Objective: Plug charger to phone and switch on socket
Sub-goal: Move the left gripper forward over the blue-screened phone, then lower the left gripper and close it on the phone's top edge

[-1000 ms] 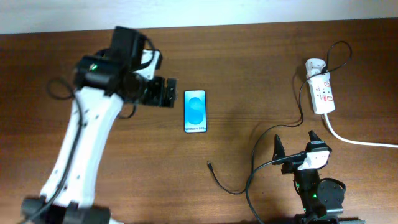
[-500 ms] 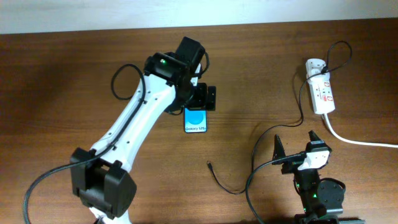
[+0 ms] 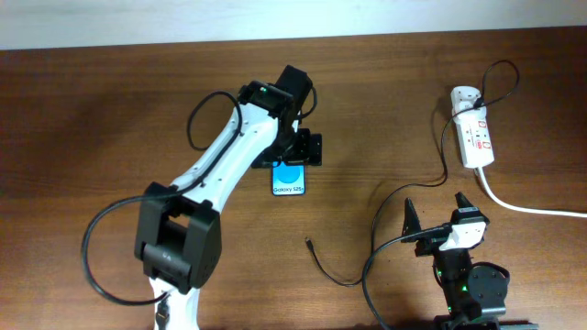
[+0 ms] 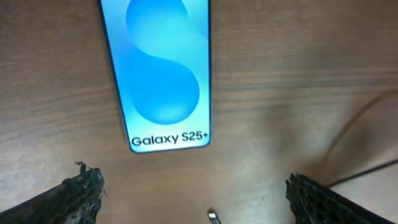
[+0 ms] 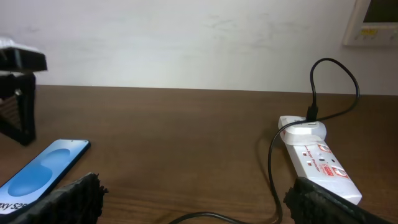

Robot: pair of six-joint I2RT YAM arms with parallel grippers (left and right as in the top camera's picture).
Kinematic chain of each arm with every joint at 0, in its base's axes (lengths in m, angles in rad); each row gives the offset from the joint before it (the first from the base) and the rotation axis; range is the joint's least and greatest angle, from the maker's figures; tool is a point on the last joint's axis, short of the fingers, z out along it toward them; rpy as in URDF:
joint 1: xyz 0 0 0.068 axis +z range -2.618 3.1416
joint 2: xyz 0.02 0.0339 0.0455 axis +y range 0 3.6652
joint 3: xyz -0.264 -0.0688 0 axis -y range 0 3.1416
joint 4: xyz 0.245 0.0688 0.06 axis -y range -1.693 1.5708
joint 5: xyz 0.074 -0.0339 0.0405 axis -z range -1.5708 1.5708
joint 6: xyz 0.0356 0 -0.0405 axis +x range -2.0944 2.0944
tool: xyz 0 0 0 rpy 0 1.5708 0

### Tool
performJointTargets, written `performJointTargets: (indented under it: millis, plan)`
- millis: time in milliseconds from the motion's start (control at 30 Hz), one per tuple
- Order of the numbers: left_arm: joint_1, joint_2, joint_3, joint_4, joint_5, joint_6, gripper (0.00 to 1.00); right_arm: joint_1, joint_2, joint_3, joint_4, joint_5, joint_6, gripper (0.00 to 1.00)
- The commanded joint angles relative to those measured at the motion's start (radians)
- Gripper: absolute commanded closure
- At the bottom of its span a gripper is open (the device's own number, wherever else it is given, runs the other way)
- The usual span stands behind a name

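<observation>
The phone (image 3: 288, 181) lies flat mid-table, blue screen up; its upper end is hidden under my left gripper (image 3: 303, 149). That gripper is open and empty and hovers above the phone. In the left wrist view the phone (image 4: 158, 68) lies ahead of the open fingers (image 4: 193, 199), with the charger's plug tip (image 4: 213, 216) between them on the table. The charger cable's tip (image 3: 309, 243) lies loose below the phone; the cable loops right and up to the white adapter (image 3: 465, 95) in the socket (image 3: 477, 139). My right gripper (image 3: 438, 220) is open and empty.
The socket's thick white cord (image 3: 532, 209) runs off the right edge. In the right wrist view the socket (image 5: 317, 158), black cable (image 5: 272, 162) and phone (image 5: 37, 171) show, with the left gripper (image 5: 18, 93) at far left. A wall lies behind the table.
My left arm swung right, from left of the phone to over its upper end. The phone, cable and right arm have not moved.
</observation>
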Motion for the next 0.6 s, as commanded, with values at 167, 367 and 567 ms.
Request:
performJointTargets:
  millis: [167, 367, 567]
  plan:
    - [-0.021, 0.077, 0.010, 0.023, -0.012, -0.012, 0.01, 0.006, -0.006, -0.005, -0.006, 0.002, -0.007, 0.02]
    - [-0.083, 0.117, 0.010, 0.074, -0.069, -0.009, 0.01, 0.006, -0.007, -0.005, -0.006, 0.002, -0.007, 0.02]
    - [-0.101, 0.117, 0.010, 0.096, -0.079, -0.009, 0.01, 0.006, -0.006, -0.005, -0.006, 0.002, -0.007, 0.02]
